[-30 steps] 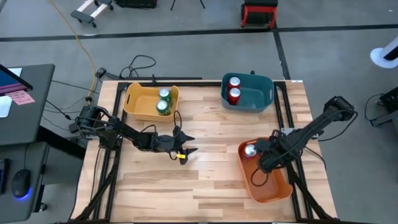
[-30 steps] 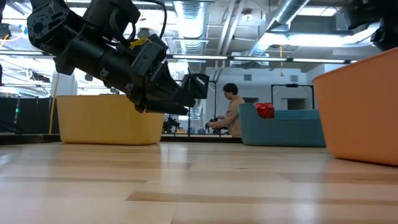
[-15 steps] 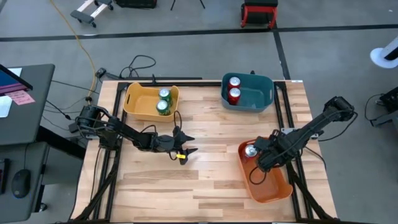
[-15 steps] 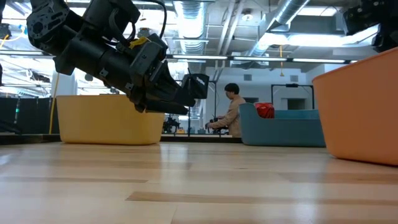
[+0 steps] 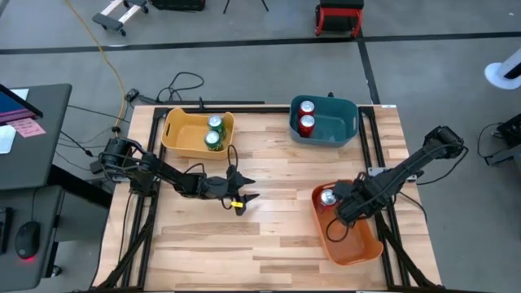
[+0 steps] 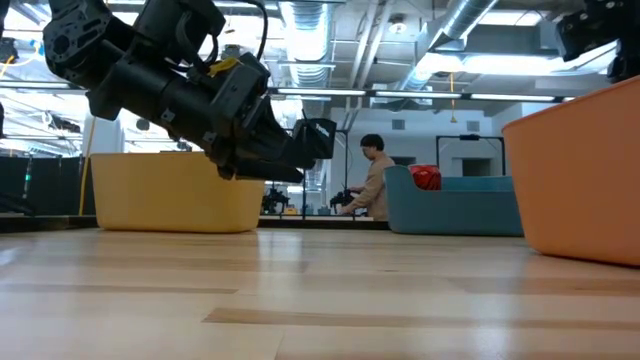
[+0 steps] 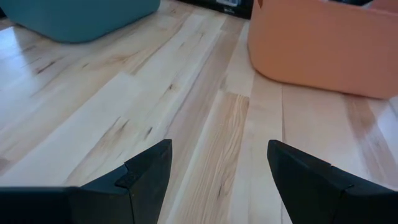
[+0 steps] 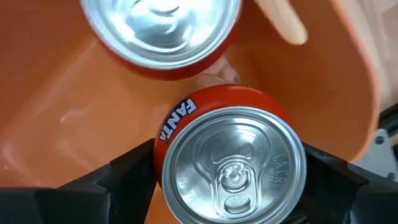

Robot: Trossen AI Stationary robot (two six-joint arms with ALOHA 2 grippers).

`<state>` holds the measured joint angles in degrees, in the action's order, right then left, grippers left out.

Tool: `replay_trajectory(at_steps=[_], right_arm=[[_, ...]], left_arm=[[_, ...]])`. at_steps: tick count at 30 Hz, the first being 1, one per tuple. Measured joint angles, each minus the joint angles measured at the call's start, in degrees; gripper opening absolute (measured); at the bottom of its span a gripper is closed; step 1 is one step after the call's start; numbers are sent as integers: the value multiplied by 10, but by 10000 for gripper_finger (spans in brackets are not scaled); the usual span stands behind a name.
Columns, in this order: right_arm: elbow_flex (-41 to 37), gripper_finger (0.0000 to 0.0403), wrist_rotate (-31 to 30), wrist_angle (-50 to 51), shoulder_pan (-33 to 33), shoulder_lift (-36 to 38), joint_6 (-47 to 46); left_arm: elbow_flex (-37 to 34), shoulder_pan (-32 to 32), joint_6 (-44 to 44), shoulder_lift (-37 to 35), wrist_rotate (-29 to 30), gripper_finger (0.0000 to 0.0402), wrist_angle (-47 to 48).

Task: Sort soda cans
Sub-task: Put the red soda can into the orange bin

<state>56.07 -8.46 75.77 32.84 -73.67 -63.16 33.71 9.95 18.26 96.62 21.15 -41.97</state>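
A wooden table (image 5: 269, 163) fills the overhead view, with three plastic bins on it. The orange bin (image 5: 362, 244) serves as the landmark; it sits at the table's near right corner.

Well apart from the orange bin, at the far right, stands a blue bin (image 5: 338, 122) holding two red cans (image 5: 306, 116). At the far left, farthest from the orange bin, a yellow bin (image 5: 183, 138) holds two green cans (image 5: 214, 133).

The right arm reaches down into the orange bin. Its gripper, the right gripper (image 8: 230, 171), has its two dark fingers (image 8: 118, 180) on either side of an orange-red can (image 8: 231, 163) that stands upright inside the bin; the fingers sit at the can's sides, closed around it. A second can (image 8: 163, 34) stands just beside it, deeper in the same bin, with its silver top showing.

The left arm stretches low over the middle of the table, well to the left of the orange bin. Its gripper, the left gripper (image 7: 217, 165), has its fingers spread apart and holds nothing, with bare wood between them.

Beyond the table, a person (image 6: 372, 185) sits in the room behind.
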Motion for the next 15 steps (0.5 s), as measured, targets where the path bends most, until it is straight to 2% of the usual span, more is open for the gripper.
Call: replay_trajectory(at_steps=[7,15], right_arm=[[0,342,-18,1,10,0,-43],[1,343,-20,-2,16,-4,-44]], left_arm=[[23,-4,-25,0,-11,261,5],[34,-4,-51,0,-31,261,8]])
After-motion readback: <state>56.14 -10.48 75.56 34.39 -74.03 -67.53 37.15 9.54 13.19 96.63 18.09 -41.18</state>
